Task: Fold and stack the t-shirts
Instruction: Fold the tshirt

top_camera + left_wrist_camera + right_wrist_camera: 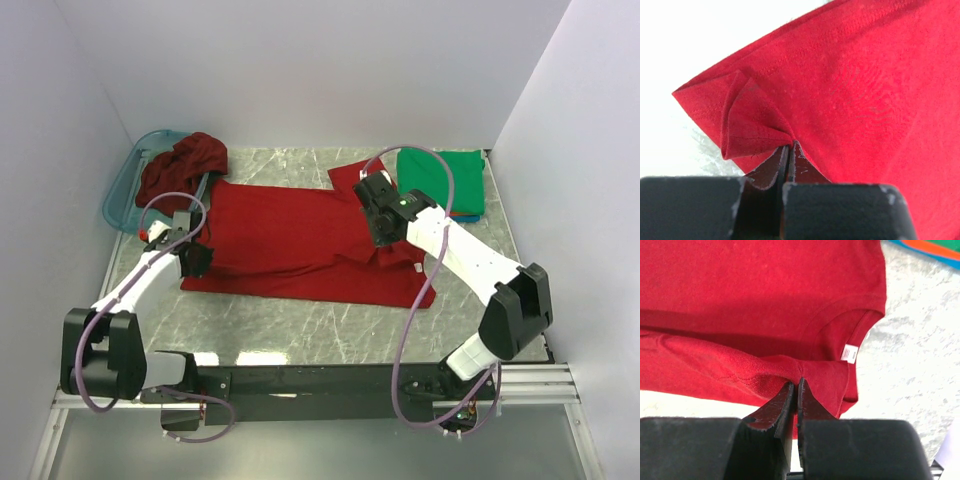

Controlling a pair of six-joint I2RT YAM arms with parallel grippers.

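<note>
A bright red t-shirt (300,245) lies spread across the middle of the table. My left gripper (192,252) is shut on its left hem corner, with the cloth (755,120) bunched at the fingertips. My right gripper (380,222) is shut on the shoulder edge next to the collar (840,330), where a white label (850,353) shows. A maroon t-shirt (185,165) hangs crumpled over the teal basket (125,190) at the back left. A folded green t-shirt (442,180) lies on top of a stack at the back right, with blue and orange-red edges (925,247) under it.
White walls close in the left, back and right sides. The marble tabletop (300,325) shows bare in front of the red shirt. The arm bases sit on a black rail (320,385) at the near edge.
</note>
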